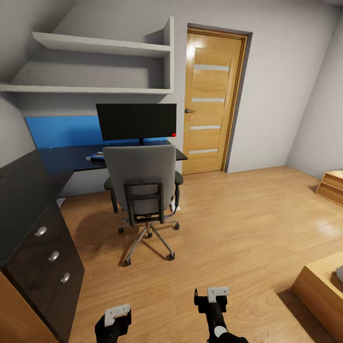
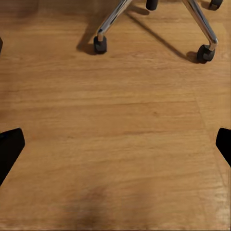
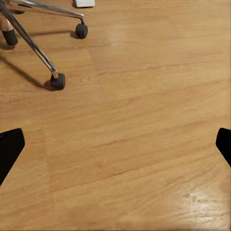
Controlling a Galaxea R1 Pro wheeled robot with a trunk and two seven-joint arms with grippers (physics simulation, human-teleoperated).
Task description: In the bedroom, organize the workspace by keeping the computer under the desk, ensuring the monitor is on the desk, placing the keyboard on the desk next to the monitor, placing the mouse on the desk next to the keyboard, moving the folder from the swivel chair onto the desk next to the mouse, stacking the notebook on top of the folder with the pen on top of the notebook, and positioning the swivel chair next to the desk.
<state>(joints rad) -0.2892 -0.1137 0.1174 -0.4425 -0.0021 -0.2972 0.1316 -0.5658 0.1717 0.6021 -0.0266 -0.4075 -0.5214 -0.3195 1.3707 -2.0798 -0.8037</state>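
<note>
Head view: the swivel chair (image 1: 141, 190) stands against the desk (image 1: 71, 159), its back hiding part of the desktop below the monitor (image 1: 136, 121). A blue folder (image 1: 95, 156) lies on the desk. Left gripper (image 2: 115, 149) and right gripper (image 3: 115, 149) hang spread wide, empty, over the wooden floor (image 1: 228, 228).

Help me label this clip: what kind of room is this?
Probably a bedroom's study corner: a black-topped desk with a monitor, a swivel chair pulled up, wall shelves and a wooden door.
</note>
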